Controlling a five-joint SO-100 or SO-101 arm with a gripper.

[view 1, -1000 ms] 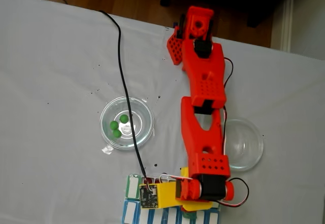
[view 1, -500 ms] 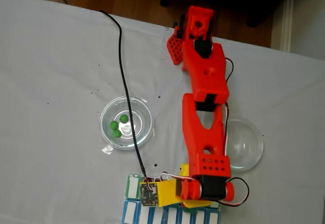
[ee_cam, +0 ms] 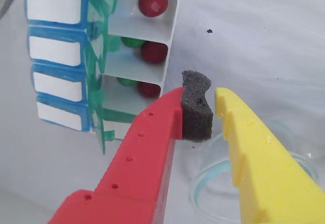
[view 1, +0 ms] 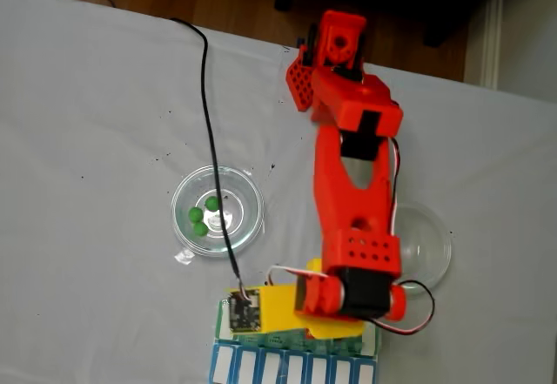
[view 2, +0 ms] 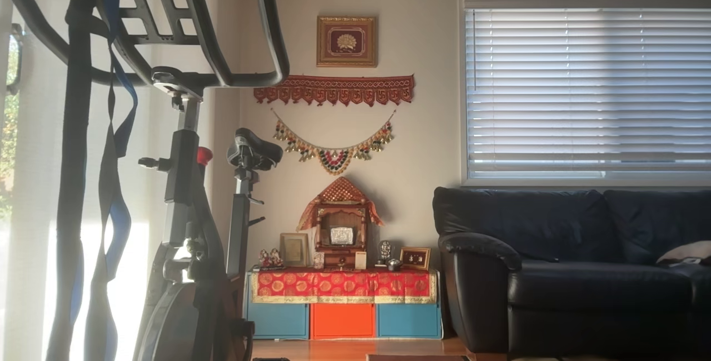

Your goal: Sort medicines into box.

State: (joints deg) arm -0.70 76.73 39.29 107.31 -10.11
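The box (ee_cam: 144, 28) stands at the upper left of the wrist view, its translucent green lids (ee_cam: 96, 56) open and a blue row (ee_cam: 53, 8) beside them. One white compartment holds a dark red pill (ee_cam: 152, 3). Two others each hold a green pill (ee_cam: 133, 42) and a dark red one (ee_cam: 154, 52). My gripper (ee_cam: 209, 88) hovers to the right of the box, its red finger with a grey foam pad (ee_cam: 195, 107) a narrow gap from the yellow finger (ee_cam: 254, 153), nothing between them. In the fixed view the red arm (view 1: 352, 218) reaches over the box (view 1: 296, 368). Three green pills (view 1: 202, 216) lie in a clear dish (view 1: 248, 192).
A second clear dish (view 1: 431, 249) sits right of the arm, with no pills in the part I can see; its rim (ee_cam: 203, 183) lies under the fingers. A black cable (view 1: 209, 123) crosses the grey cloth and the pill dish. The other view looks into a room with a sofa (view 2: 572, 261) and an exercise bike (view 2: 189, 183).
The arm has folded and lifted, and the gripper has drawn back a little from the box toward the arm's base. More of the blue row shows now. The green pills in the dish have not moved.
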